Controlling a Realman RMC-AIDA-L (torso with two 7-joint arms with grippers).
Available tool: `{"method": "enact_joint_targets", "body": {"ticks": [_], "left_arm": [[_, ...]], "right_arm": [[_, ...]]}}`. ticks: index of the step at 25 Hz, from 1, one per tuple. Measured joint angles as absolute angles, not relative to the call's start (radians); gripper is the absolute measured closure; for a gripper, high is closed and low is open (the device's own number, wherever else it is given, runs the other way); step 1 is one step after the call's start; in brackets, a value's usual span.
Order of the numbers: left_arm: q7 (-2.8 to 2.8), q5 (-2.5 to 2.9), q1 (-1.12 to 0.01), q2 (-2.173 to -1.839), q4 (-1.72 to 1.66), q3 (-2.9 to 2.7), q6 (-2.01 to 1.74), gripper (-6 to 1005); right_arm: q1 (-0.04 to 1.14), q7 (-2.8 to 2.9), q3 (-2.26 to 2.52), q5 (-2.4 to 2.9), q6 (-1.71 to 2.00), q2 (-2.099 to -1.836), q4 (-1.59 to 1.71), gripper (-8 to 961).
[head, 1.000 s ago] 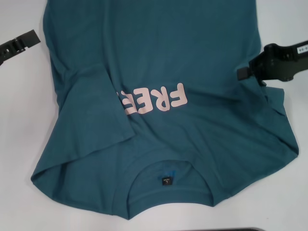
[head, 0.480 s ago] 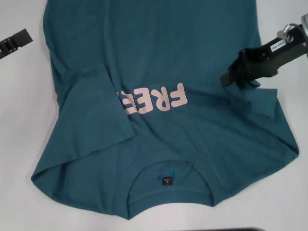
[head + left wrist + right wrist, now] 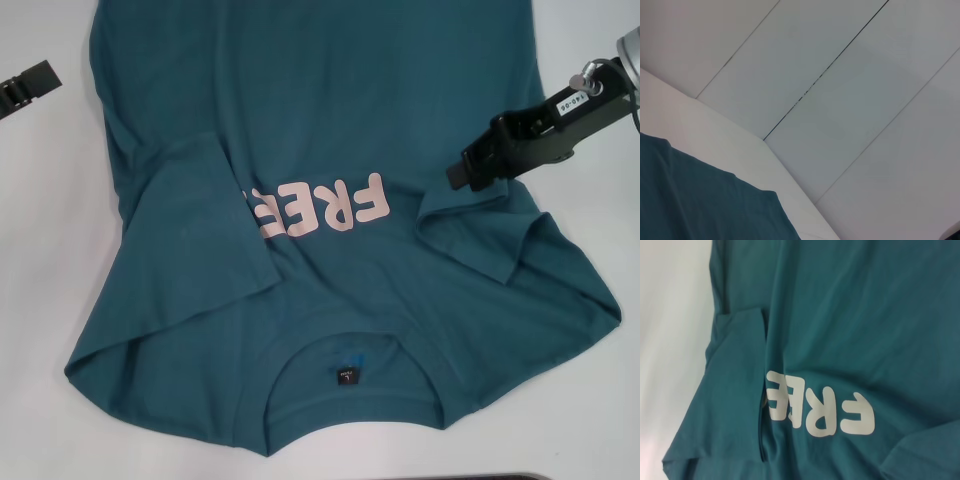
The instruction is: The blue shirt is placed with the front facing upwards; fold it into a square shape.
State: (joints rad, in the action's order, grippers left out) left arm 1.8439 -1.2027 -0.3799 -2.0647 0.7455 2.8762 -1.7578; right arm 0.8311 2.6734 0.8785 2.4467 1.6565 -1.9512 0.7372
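A plain white tabletop (image 3: 60, 250) fills the scene; in the left wrist view it ends at a straight edge, beyond which lies a pale grey floor (image 3: 865, 100) crossed by thin dark seams. The large teal-blue cotton T-shirt (image 3: 320, 120) covers most of the table, collar nearest the robot, pale pink letters facing up. Its left sleeve lies folded inward over the letters' left end. The black right gripper (image 3: 462, 166) is over the shirt's right side, jaws opening to release the right sleeve's edge, folded inward. The black left gripper (image 3: 30, 77) sits at the far left over bare table; whether its jaws are apart cannot be told. A small dark label (image 3: 346, 377) sits inside the collar.
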Motion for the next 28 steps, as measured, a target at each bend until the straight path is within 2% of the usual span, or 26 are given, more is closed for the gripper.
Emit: {"method": "enact_joint_targets", "body": {"ticks": [2,7,11,28], "left_arm": [[1.844,-1.203,-0.380,-2.064,0.745,2.876,-1.757,229],[1.846,-1.203,-0.385,-2.063,0.745,2.876,-1.752,237],[1.855,-1.203,-0.388,-2.063,0.745,2.876,-1.749,236],[1.865,-1.212,-0.390,-2.066,0.746,2.876,-1.744,236]], "right_arm": [[0.828,2.664,0.885,2.457,1.662,-1.946,0.737,618],[0.825,2.644,0.902,2.578,1.693,-1.915,0.747,619],[0.807,2.636,0.881,2.610,1.689,-1.906,0.790,619],[0.813,2.673,0.840,2.594,1.525,-1.961,0.679,621]]}}
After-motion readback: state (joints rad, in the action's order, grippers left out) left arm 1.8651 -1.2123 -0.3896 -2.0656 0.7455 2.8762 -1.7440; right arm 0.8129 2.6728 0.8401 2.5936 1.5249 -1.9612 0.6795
